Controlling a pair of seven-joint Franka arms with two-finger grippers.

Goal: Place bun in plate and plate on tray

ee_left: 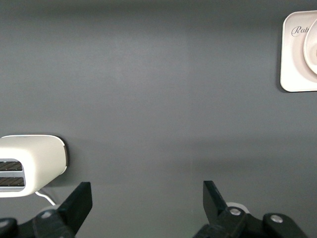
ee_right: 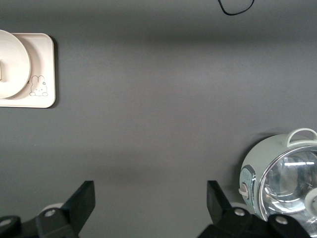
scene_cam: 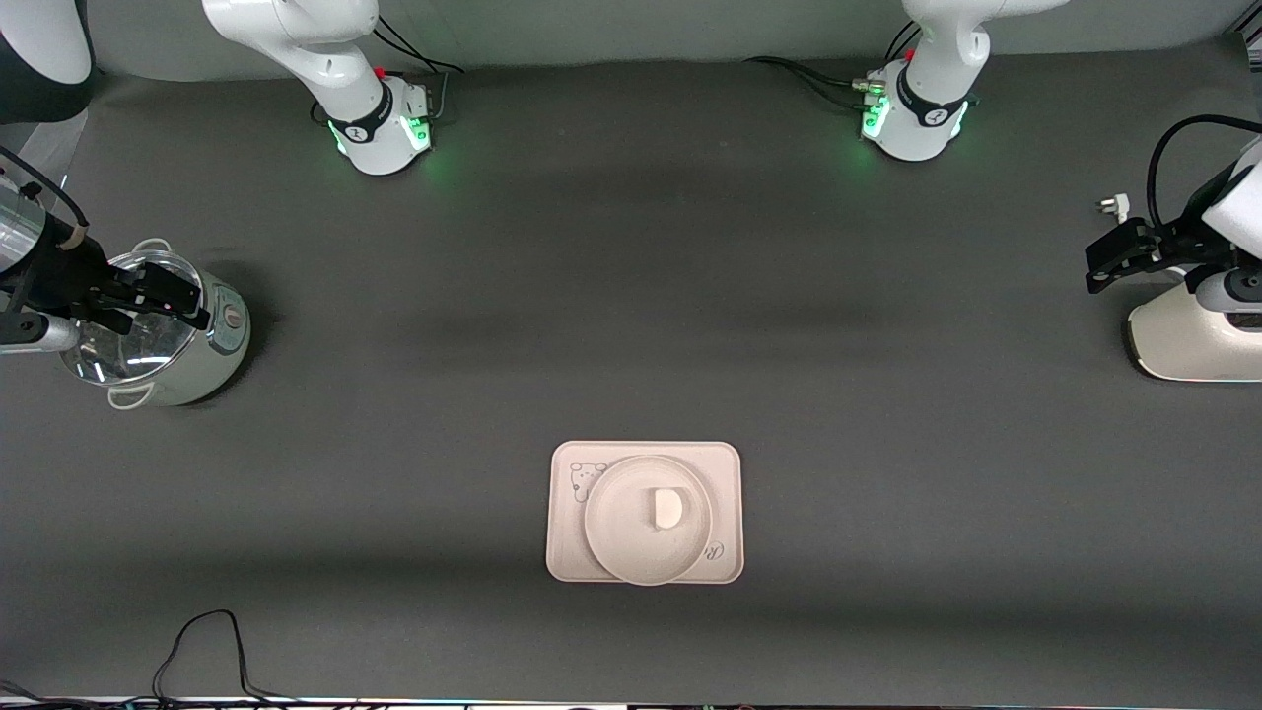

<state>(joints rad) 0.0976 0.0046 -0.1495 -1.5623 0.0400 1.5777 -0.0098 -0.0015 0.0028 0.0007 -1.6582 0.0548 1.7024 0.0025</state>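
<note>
Black fingers on your left gripper [scene_cam: 1096, 268] were spread wide, empty, over the toaster [scene_cam: 1188, 340], well apart from the tray [scene_cam: 565, 552]. Right gripper [scene_cam: 187, 301] was likewise wide, over the cooker [scene_cam: 212, 345]. Bun [scene_cam: 667, 509] sat in the plate [scene_cam: 631, 552], plate on tray, looked done. Main risk: either arm dropped and clipped its appliance, or a needless reach nudged the plate off the tray.

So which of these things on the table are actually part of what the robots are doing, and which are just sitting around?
Part of the job:
- bun, lying in the plate
- plate, resting on the tray
- tray
- left gripper, open, over the toaster
- right gripper, open, over the cooker

Just lying about:
- toaster, at the left arm's end
- cooker with glass lid, at the right arm's end
- black cable
</note>
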